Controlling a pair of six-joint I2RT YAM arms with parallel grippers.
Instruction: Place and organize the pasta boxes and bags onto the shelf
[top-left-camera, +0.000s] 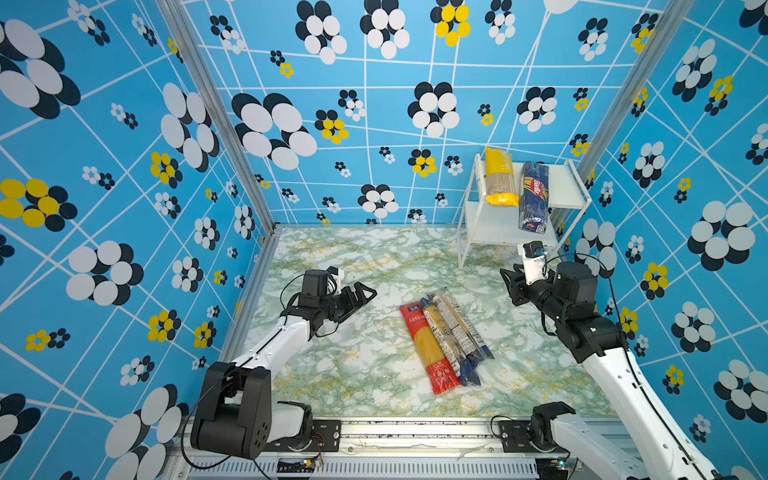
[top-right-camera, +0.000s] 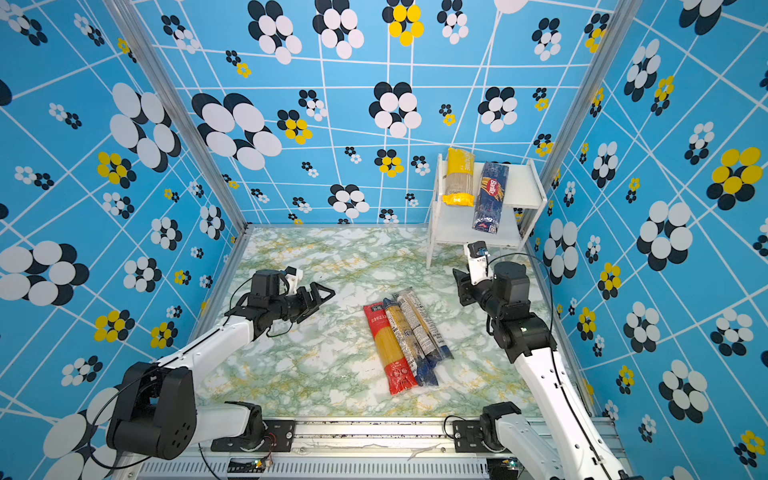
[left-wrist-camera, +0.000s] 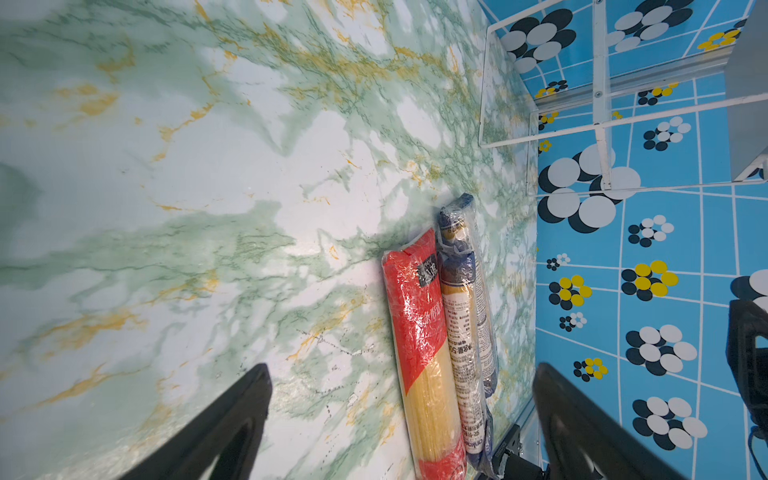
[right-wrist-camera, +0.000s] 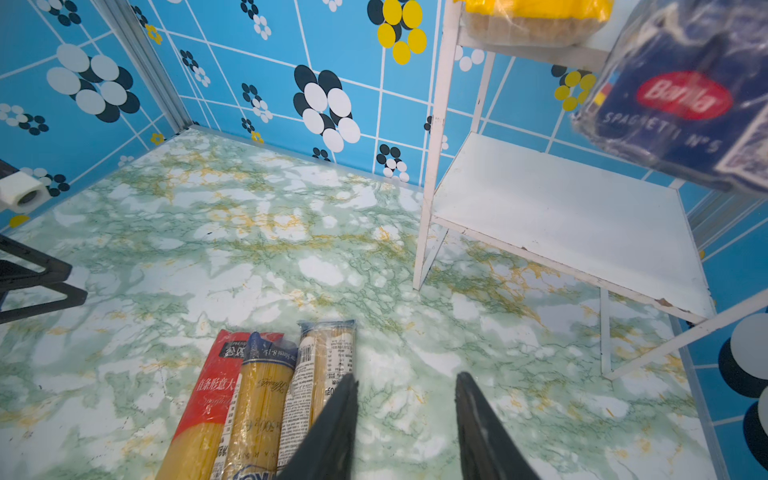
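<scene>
right gripper jaws part-way apart, empty; left gripper spread wide, empty; red pack and two clear packs lie touching, just beside the left gripper; barilla pack overhangs shelf top board above the right hand; risk: a rising arm could nudge it off

White glossy shells on the links of the left arm and right arm, black housings at every joint. Boxy black elbow motor with a cluster of small round holes. Thin black cables at the wrists. Left gripper and right gripper matte black, with triangular open-frame jaws. Black base plates with silver screws. Small pale mark on the right wrist joint, perhaps a logo.
</scene>
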